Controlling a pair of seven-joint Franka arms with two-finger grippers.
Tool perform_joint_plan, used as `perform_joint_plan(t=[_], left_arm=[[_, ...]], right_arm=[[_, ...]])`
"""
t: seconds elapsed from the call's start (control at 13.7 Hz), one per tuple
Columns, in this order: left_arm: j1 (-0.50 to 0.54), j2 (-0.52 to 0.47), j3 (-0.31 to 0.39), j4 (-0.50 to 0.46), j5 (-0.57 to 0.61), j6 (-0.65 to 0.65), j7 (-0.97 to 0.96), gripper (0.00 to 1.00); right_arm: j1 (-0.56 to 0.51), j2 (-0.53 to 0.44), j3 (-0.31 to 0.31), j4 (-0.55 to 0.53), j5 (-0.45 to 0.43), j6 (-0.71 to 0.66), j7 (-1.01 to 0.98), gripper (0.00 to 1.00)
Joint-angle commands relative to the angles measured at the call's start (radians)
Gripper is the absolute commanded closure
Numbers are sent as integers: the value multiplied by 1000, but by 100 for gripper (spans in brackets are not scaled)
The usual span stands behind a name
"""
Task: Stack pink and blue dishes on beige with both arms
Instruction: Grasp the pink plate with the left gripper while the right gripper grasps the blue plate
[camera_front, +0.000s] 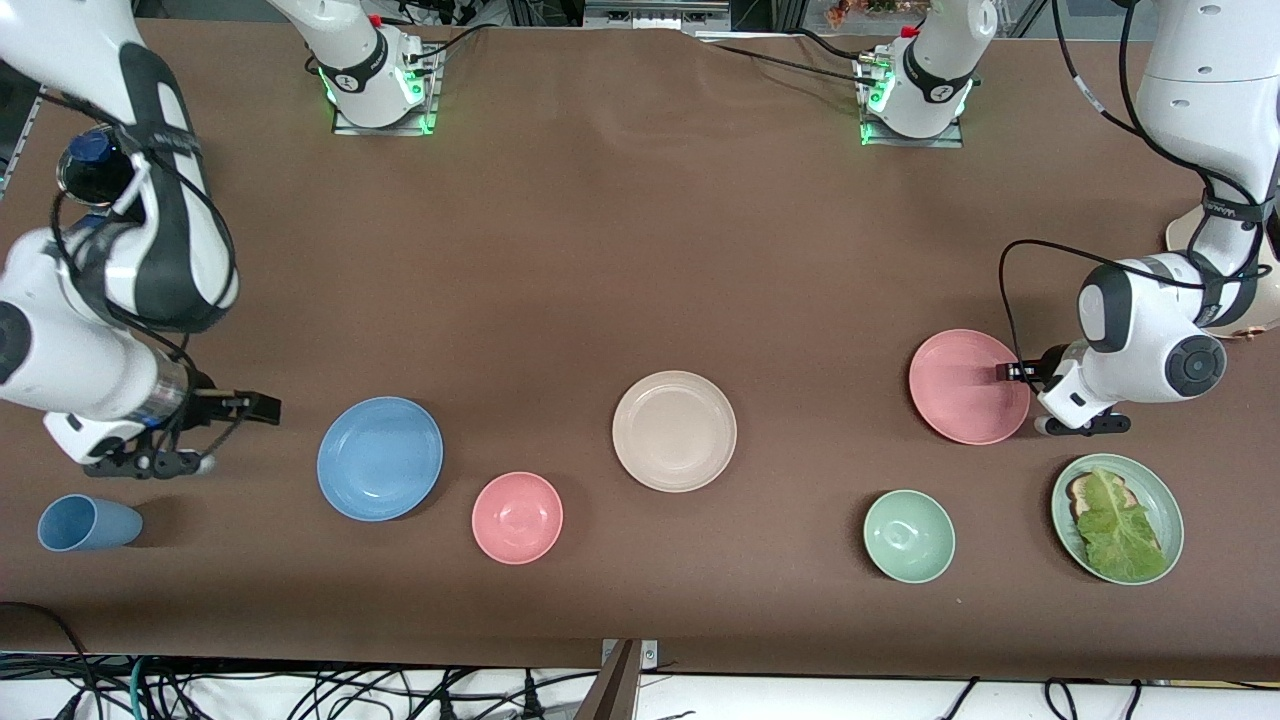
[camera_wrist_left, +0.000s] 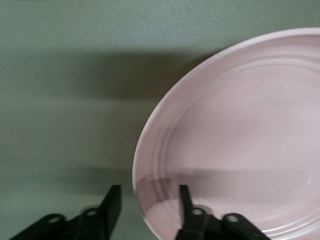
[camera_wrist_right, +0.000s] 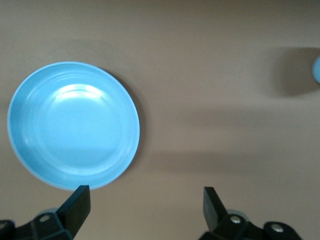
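Cup (camera_front: 88, 523), light blue, lies on its side in the nearest row at the right arm's end of the brown table (camera_front: 600, 250). Same row, going toward the left arm's end: small pink bowl (camera_front: 517, 517), pale green bowl (camera_front: 909, 535), then pale green plate (camera_front: 1117, 518) with a lettuce leaf (camera_front: 1118, 525) lying on a bread slice (camera_front: 1085, 490).

Next row, farther from the front camera: blue plate (camera_front: 380, 458) just beside the pink bowl, beige plate (camera_front: 674, 431) in the middle of the table, pink plate (camera_front: 968, 386) toward the left arm's end. All three lie flat and well apart from one another, nothing stacked on any of them.

Right gripper (camera_front: 250, 407) hangs over bare table just beside the blue plate, on its side toward the right arm's end. Fingers spread wide, holding nothing. Its wrist view shows the blue plate (camera_wrist_right: 73, 125) off to one side of the open gripper (camera_wrist_right: 144, 200), not between the fingers.

Left gripper (camera_front: 1012, 372) is at the pink plate's rim on the side toward the left arm's end. In its wrist view the gripper (camera_wrist_left: 148, 205) is parted with the pink plate (camera_wrist_left: 240, 135) rim between the fingers: one finger over the plate, one over the table. Not clamped.

Farthest: both arm bases (camera_front: 380, 75) with green lights. Small black mark on each base collar, too small to read.
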Motion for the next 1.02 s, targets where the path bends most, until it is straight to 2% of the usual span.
perform_joint_plan(t=[0.0,0.29,0.44,0.58,0.73,0.88,0.95], left_arm=[[12,0,-9,-4,7,9,7,100],[8,-4,-11,26,7,-16,-2,100],[-11,-11,-24,118,-17,-155,-12,100],[-12,-33,-64,219,-94,-303,-44,100],[-11,-64,-127,297,-111,-437,-126,100],[-12,-67,-213,342,-157,-476,-255,100],[-14,-66,-263,350,-183,-473,-324,100]], right_arm=[[17,92,12,27,-6,87,-7,0],[32,137,12,30,-3,125,2,1],[35,162,12,29,0,188,2,2],[35,195,12,29,14,240,30,2],[32,211,12,19,14,283,28,4],[37,212,12,4,15,283,30,8],[37,212,12,-4,15,283,30,14]])
